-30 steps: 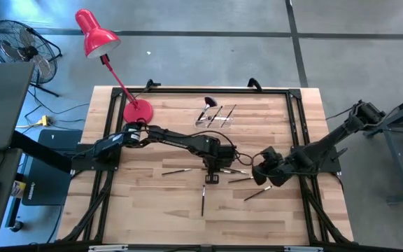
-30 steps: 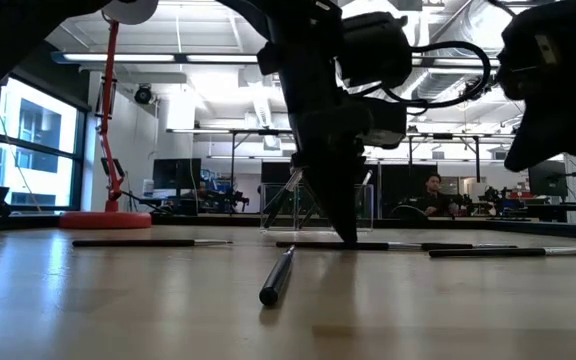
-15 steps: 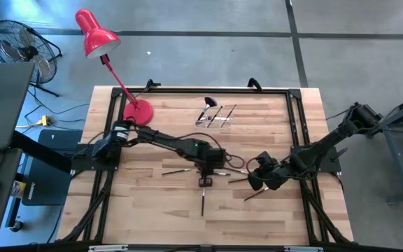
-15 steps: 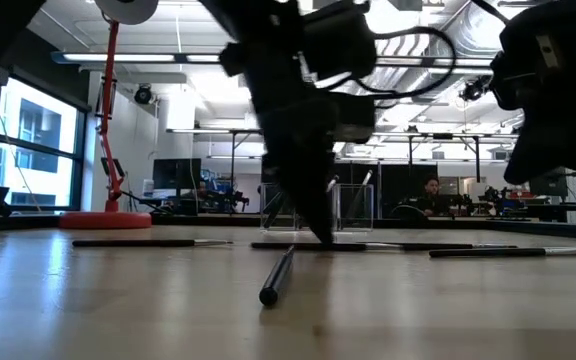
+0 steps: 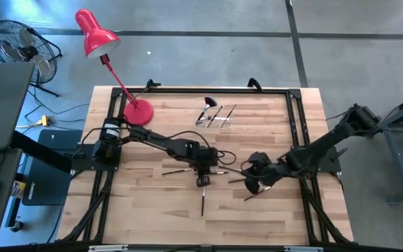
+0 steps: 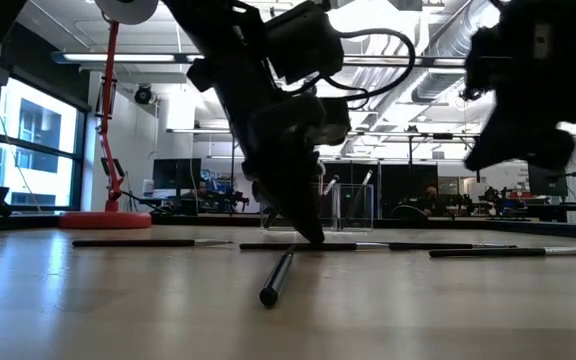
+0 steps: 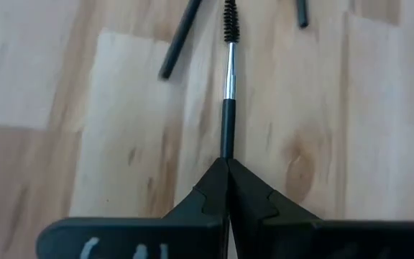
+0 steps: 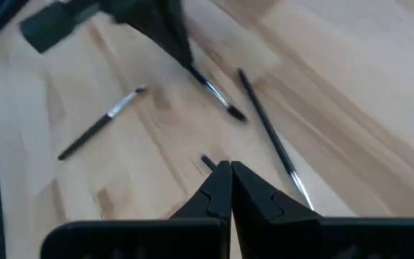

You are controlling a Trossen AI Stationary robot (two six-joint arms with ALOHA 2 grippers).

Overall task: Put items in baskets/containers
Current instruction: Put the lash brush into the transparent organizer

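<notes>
Meanwhile clear holder (image 5: 214,115) carries several brushes (image 5: 218,113); left hand (image 5: 203,180) clamps spoolie brush (image 7: 228,86); right hand (image 5: 252,186) clenched, empty.

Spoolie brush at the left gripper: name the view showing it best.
Left wrist view: the spoolie brush runs straight out from the shut left gripper. High and low views show only a thin dark line there; right wrist view shows it small.

4 cameras. The high view looks straight down from far above, the whole table (image 5: 152,199) at frame centre. The low view sits at tabletop height, looking level across the wood into the room. Each wrist view looks closely down past its own fingers at the boards. High and low views share the red lamp (image 5: 96,33) (image 6: 113,120), upper left in both.
</notes>
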